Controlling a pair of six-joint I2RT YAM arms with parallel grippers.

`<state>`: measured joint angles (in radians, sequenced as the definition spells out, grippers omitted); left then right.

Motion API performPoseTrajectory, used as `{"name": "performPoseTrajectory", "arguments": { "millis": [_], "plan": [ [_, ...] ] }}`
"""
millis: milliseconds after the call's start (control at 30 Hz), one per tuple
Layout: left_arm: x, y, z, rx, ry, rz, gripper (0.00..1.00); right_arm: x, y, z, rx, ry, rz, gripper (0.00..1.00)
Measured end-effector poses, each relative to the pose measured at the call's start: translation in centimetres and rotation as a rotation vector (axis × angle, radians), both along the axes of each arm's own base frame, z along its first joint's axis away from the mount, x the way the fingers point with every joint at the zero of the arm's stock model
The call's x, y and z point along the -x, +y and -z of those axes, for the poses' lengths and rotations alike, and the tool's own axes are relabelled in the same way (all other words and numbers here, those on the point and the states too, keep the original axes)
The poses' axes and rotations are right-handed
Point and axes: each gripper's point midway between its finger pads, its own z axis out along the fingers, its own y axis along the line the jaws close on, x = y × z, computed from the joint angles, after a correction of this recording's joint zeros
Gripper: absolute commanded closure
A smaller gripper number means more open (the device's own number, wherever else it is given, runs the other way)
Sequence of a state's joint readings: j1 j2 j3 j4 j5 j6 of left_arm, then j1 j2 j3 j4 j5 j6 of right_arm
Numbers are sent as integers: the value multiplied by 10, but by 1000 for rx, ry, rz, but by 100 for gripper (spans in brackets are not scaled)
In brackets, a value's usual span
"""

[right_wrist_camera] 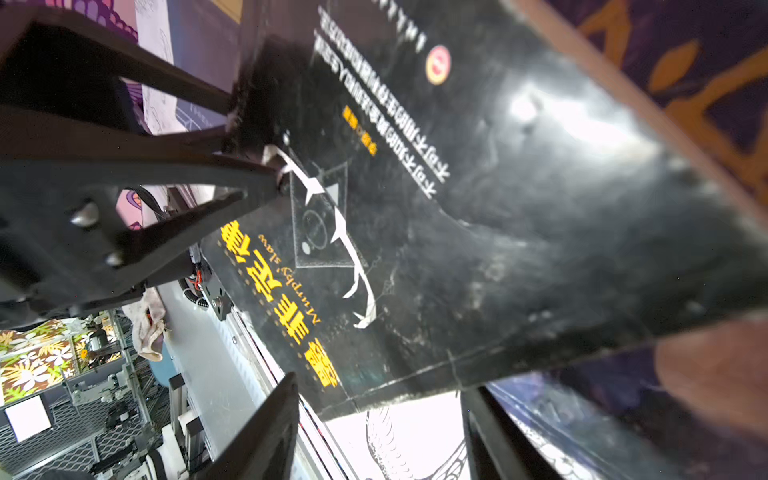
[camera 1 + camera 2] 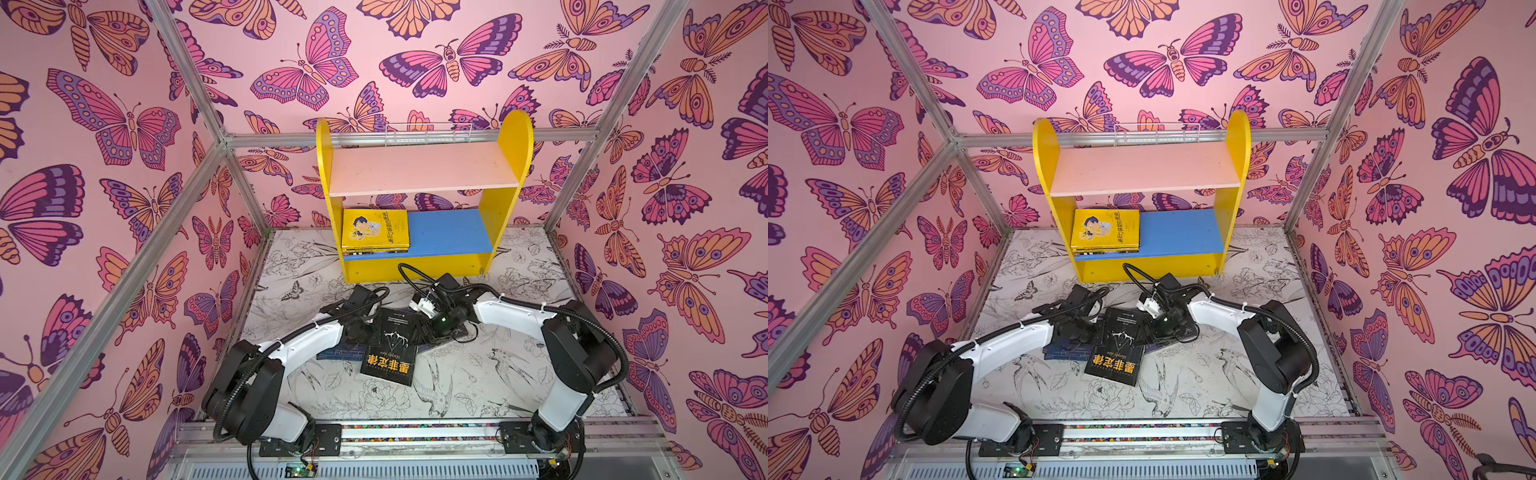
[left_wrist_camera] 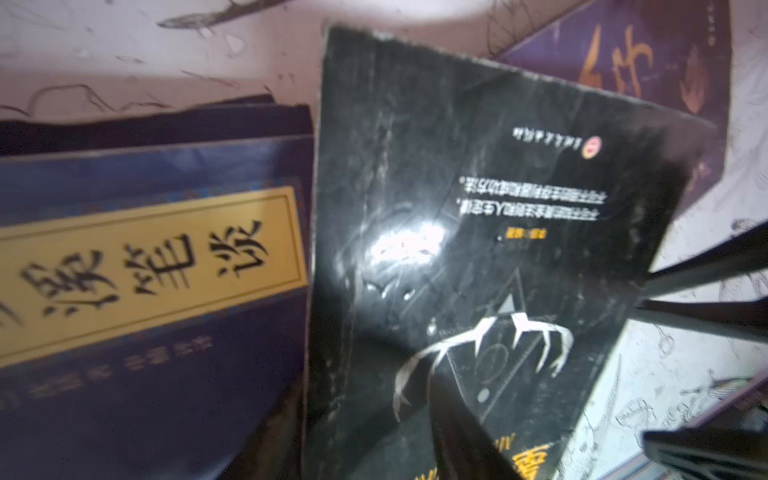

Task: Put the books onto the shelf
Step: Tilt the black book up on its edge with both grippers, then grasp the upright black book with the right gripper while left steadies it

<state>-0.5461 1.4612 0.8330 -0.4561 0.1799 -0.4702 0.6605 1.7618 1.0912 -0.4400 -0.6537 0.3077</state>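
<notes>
Step in hand: taking the black book [image 2: 390, 345] up from the loose pile on the table [image 2: 478, 390]; both arms are in on it from either side.
Black book: between the two grippers, its far end tilted up and its near end low on the table. In the left wrist view it leans over the navy book [image 3: 145, 291] beside it; a purple book [image 3: 648, 66] lies beyond its far corner.
Left gripper [image 2: 362, 322]: at the book's left edge. One dark finger [image 3: 465, 436] crosses the cover in the left wrist view; the other I cannot see, so whether it pinches the book or only presses on it I cannot tell.
Right gripper [image 2: 426, 326]: at the book's right edge. In the right wrist view the raised cover fills the space ahead of it, with one finger [image 1: 257, 432] below the book's near edge. It looks to be carrying that side, though the contact itself is hidden.
Shelf [image 2: 513, 166]: beyond both grippers, well apart from the pile. The yellow books [image 2: 375, 229] already lie stacked on the left of the blue board [image 2: 449, 232]; the pink board [image 2: 424, 168] is bare.
Progress: part done, I judge; several books remain on the table.
Next move: likely one firm hold on the black book, lifting it free of the navy book, then carrying it forward, kept level, onto the blue board's bare right half.
Care: the thin cover bends, so a grip at an edge could slip.
</notes>
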Motion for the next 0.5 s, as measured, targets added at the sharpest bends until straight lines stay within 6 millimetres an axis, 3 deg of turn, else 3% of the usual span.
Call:
{"name": "performPoseTrajectory", "arguments": {
  "millis": [167, 333, 500],
  "plan": [
    [-10, 0, 1, -9, -7, -14, 87, -5, -3, 6, 26, 4, 20, 40],
    [-24, -6, 0, 6, -42, -26, 98, -11, -8, 16, 65, 16, 59, 40],
    [-34, -8, 1, 2, -73, -38, 100, -31, -10, 22, 74, 9, 154, 40]
  ]
}}
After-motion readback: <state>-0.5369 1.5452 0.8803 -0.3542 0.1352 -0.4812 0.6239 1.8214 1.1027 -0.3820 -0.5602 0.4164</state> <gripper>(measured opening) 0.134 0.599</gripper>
